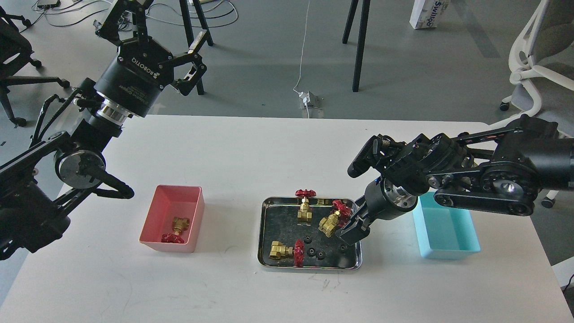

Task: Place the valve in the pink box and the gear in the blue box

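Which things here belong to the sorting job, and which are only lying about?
For the job:
- valves
- gears
- pink box
- blue box
- steel tray

Lying about:
- white carton
- office chairs
- floor cables

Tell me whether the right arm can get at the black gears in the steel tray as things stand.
Probably yes. The right gripper is already above the steel tray, close to the gears, which lie bare on its floor. One valve stands close by and could crowd its fingers.
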You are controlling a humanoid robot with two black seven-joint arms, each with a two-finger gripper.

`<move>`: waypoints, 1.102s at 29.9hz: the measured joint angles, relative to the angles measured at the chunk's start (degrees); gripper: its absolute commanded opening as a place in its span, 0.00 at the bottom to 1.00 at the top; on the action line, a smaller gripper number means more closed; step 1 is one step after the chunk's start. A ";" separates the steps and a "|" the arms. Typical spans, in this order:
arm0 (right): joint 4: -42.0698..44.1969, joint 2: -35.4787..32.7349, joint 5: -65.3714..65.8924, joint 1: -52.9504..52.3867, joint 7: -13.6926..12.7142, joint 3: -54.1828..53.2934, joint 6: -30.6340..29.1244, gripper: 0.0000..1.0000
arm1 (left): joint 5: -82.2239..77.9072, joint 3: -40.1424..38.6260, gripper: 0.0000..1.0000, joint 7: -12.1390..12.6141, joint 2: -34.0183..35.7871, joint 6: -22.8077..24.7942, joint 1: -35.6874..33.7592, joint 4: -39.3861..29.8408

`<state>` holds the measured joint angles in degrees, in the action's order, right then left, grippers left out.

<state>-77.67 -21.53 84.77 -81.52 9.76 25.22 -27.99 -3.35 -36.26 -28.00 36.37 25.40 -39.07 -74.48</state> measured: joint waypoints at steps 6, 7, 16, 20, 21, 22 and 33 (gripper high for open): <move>0.23 3.80 4.72 -0.09 -0.18 0.80 0.00 0.70 | 0.00 -0.12 0.92 -0.01 -0.06 0.00 -0.54 0.13; 0.28 4.55 5.69 0.03 -0.20 1.20 0.00 0.70 | 0.00 -0.11 0.92 -0.01 -0.20 0.00 -0.53 0.13; 2.83 6.18 9.99 2.09 -0.35 4.26 0.00 0.66 | 0.14 -0.07 0.92 0.00 -1.46 -1.00 -0.55 0.13; 6.31 6.78 11.26 3.18 -0.37 4.32 -0.01 0.62 | 0.15 -0.12 0.92 -0.01 -2.84 -1.14 -0.56 0.13; 6.92 7.21 11.29 3.24 -0.37 4.26 -0.01 0.61 | 0.16 -0.12 0.92 -0.01 -3.31 -1.25 -0.56 0.13; 7.28 7.62 11.29 3.30 -0.37 4.17 -0.01 0.61 | 0.17 -0.12 0.92 -0.01 -3.64 -1.43 -0.56 0.13; 8.25 11.20 11.26 4.36 -0.56 3.79 -0.01 0.59 | 0.10 -0.11 0.92 -0.01 -4.08 -2.60 -0.74 0.13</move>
<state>-69.42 -10.33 96.03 -77.16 9.20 29.01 -28.00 -3.25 -36.38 -28.00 32.29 22.81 -39.81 -74.35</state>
